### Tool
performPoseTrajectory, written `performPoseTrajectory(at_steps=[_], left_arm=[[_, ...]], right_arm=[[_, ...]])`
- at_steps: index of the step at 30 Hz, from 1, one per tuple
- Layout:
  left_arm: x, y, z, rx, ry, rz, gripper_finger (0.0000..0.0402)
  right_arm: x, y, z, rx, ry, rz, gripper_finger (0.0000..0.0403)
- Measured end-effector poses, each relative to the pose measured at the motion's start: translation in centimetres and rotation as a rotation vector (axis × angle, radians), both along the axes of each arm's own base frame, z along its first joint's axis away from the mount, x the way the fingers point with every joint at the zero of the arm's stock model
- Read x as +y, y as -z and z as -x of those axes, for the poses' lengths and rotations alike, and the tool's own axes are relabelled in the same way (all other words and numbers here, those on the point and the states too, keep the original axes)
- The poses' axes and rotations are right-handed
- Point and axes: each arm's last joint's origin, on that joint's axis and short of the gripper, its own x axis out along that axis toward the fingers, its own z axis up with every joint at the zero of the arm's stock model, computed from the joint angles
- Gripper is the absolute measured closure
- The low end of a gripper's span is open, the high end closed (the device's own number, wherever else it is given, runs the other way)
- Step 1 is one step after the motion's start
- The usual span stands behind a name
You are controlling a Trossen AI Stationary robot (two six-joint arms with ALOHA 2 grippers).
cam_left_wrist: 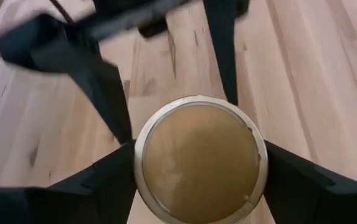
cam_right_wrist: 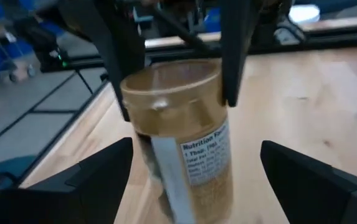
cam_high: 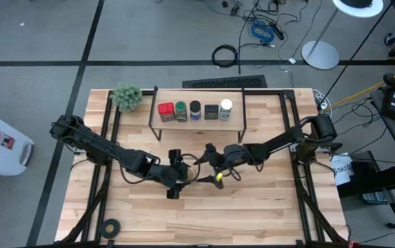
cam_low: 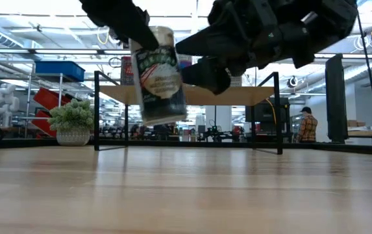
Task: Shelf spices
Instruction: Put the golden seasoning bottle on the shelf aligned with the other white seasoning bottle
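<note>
1. Now the jar (cam_low: 160, 75) is hanging tilted above the table (cam_high: 266, 207), before the shelf (cam_high: 197, 122).
2. Left gripper (cam_left_wrist: 197, 165) is pinching its sides; right gripper (cam_right_wrist: 190, 174) is moving in toward it, spread open.
3. Probably rigid, smooth, slippery: grip mid-body.

1. High view: looks straight down over the whole table (cam_high: 266, 207) and shelf (cam_high: 196, 121).
2. Low view: table-top height, level toward the shelf (cam_low: 192, 96), close to the jar (cam_low: 160, 75).
3. Both wrist views: very close on the same jar (cam_left_wrist: 200, 160) (cam_right_wrist: 181, 118) from opposite sides.
</note>
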Motion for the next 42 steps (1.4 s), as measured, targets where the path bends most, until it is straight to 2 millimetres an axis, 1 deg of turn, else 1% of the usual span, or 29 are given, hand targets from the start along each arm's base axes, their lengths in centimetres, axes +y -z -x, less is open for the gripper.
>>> performPoseTrajectory(at_steps=[5, 10, 17, 20, 26, 28, 31, 35, 37, 39, 42], left_arm=[[0.0, -0.1, -0.1, -0.015, 0.012, -0.005, 0.0114], [-0.1, -0.1, -0.1, -0.013, 0.021, 0.002, 0.0114], [-0.1, -0.1, -0.1, -0.009, 0.031, 0.011, 0.0114], [-0.1, -0.1, -0.1, -0.008, 0.032, 0.01, 0.0114], [-0.1, -0.1, -0.1, -0.008, 0.03, 0.012, 0.0114], [-0.1, -0.1, -0.1, -0.007, 0.031, 0.012, 0.0114], [-0.1, -0.1, -0.1, -0.009, 0.031, 0.014, 0.0114], [-0.1, -0.2, -0.1, -0.012, 0.033, 0.013, 0.0114], [-0.1, -0.2, -0.1, -0.012, 0.033, 0.013, 0.0114], [-0.1, -0.2, -0.1, -0.011, 0.033, 0.012, 0.0114], [-0.1, -0.2, -0.1, -0.012, 0.033, 0.013, 0.0114]], right_arm=[[0.8, -0.1, -1.7, 0.062, -0.025, 0.049, 0.0062], [1.1, -0.2, -3.0, 0.073, -0.039, 0.082, 0.0062], [1.2, -0.3, -3.2, 0.101, -0.049, 0.118, 0.0067], [1.2, -0.3, -3.2, 0.105, -0.051, 0.12, 0.0083], [1.3, -0.3, -3.2, 0.096, -0.059, 0.124, 0.0133], [1.3, -0.3, -3.2, 0.096, -0.06, 0.124, 0.0141], [1.5, -0.3, -3.2, 0.093, -0.067, 0.124, 0.0133], [1.7, -0.6, -3.2, 0.069, -0.067, 0.118, 0.0092], [1.7, -0.6, -3.2, 0.066, -0.066, 0.118, 0.0079], [1.7, -0.6, -3.2, 0.066, -0.067, 0.122, 0.0076], [1.7, -0.6, -3.2, 0.066, -0.07, 0.128, 0.0085]])
